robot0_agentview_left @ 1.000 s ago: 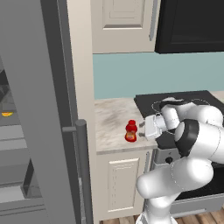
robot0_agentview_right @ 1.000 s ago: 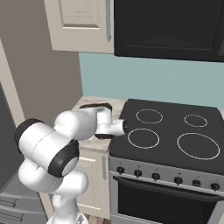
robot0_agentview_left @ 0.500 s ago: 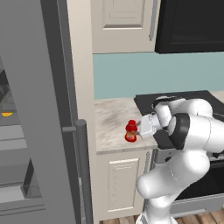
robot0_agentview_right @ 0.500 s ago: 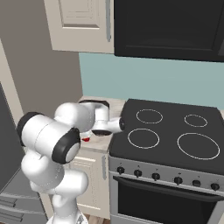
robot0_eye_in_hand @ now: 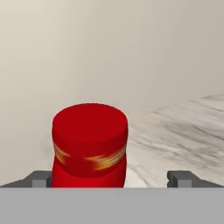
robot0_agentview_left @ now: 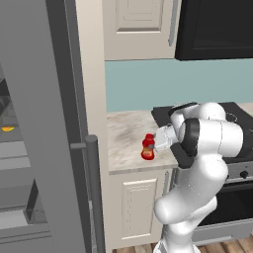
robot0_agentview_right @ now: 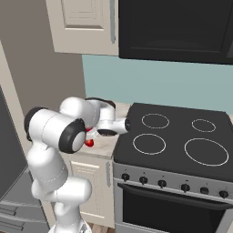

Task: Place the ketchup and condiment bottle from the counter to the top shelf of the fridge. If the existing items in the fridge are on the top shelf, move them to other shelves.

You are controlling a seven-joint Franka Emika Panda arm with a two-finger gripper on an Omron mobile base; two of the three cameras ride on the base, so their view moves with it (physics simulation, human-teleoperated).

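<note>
The ketchup (robot0_agentview_left: 147, 147), a squat red bottle with a yellow-orange band, stands on the pale marbled counter (robot0_agentview_left: 123, 131) near its front edge. My gripper (robot0_agentview_left: 157, 144) reaches it from the right, level with the bottle. In the hand view the ketchup (robot0_eye_in_hand: 89, 144) sits between the open fingertips (robot0_eye_in_hand: 179, 178), close against the left tip and well apart from the right one. A sliver of the ketchup (robot0_agentview_right: 89, 142) peeks from behind my arm in the right base view. The fridge (robot0_agentview_left: 39, 123) stands open at the left. The condiment bottle is out of view.
The black stovetop (robot0_agentview_right: 173, 136) with white rings adjoins the counter on the right. The fridge door's long bar handle (robot0_agentview_left: 94, 188) stands just left of the counter. A small yellow item (robot0_agentview_left: 7, 129) lies on a grey shelf inside the fridge. Cream cabinets hang above.
My hand has moved left along the counter to the ketchup, which now sits between the fingers. The jaws stayed open and the bottle has not moved.
</note>
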